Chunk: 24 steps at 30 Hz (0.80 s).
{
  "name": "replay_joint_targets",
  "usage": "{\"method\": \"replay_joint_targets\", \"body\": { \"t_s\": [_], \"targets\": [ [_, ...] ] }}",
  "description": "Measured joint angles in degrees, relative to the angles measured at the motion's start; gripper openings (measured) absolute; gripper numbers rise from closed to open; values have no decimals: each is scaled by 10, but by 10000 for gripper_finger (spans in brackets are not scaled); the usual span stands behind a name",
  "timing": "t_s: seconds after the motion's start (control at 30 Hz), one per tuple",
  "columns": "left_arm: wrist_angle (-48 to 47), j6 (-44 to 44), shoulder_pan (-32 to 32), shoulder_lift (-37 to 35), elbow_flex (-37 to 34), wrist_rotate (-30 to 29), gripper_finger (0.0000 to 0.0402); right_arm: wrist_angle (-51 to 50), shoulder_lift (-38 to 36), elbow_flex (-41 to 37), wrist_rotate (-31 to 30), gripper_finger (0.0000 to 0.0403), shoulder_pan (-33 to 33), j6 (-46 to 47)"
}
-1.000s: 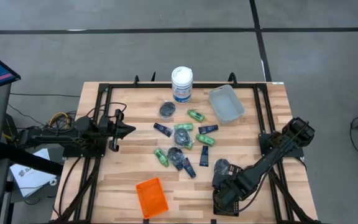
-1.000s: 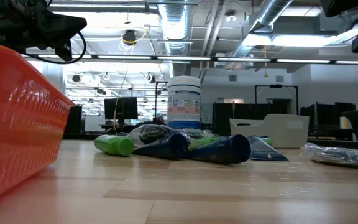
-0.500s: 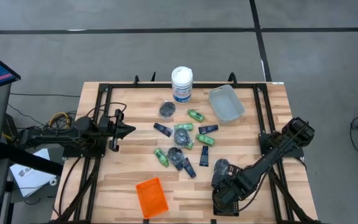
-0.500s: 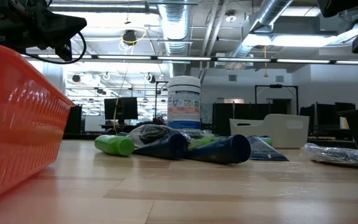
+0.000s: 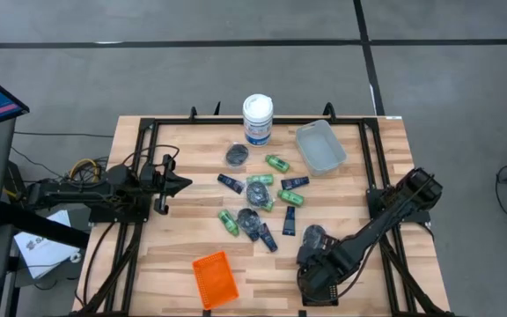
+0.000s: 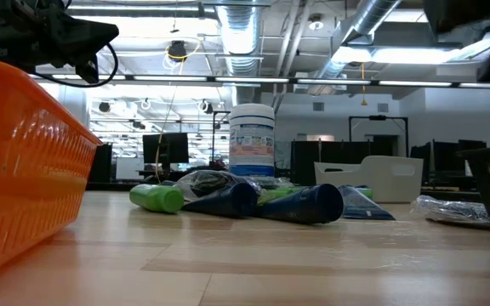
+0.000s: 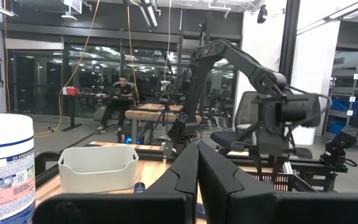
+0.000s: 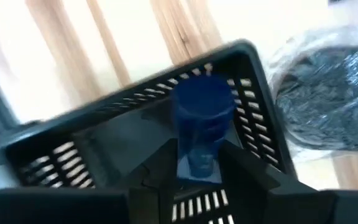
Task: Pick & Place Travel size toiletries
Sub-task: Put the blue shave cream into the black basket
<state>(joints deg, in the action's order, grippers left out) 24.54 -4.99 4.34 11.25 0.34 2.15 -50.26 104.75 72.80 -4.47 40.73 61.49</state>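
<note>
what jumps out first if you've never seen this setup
The scatter of toiletries mid-table draws the eye first: green bottles, dark blue tubes and wrapped grey pucks, with a tall white canister behind them at the far edge. Next, the bright orange tray at the near edge. On the near right, the right tool holds a dark blue tube over a black tray.

Bright green bottles [image 5: 277, 163], dark blue tube [image 8: 199, 127], orange slatted tray [image 5: 215, 278], black slotted tray [image 8: 73, 158]
</note>
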Motion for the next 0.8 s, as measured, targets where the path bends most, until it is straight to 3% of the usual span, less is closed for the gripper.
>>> {"method": "replay_joint_targets", "body": {
  "t_s": [0.27,0.57,0.8],
  "targets": [
    [1,0,0,4,0,0,1,-6,42,8,51,97,-11,-6],
    [2,0,0,10,0,0,1,-73,29,39,62,12,-11,-7],
    [3,0,0,12,0,0,1,-108,28,62,64,40,-21,5]
  ]
}}
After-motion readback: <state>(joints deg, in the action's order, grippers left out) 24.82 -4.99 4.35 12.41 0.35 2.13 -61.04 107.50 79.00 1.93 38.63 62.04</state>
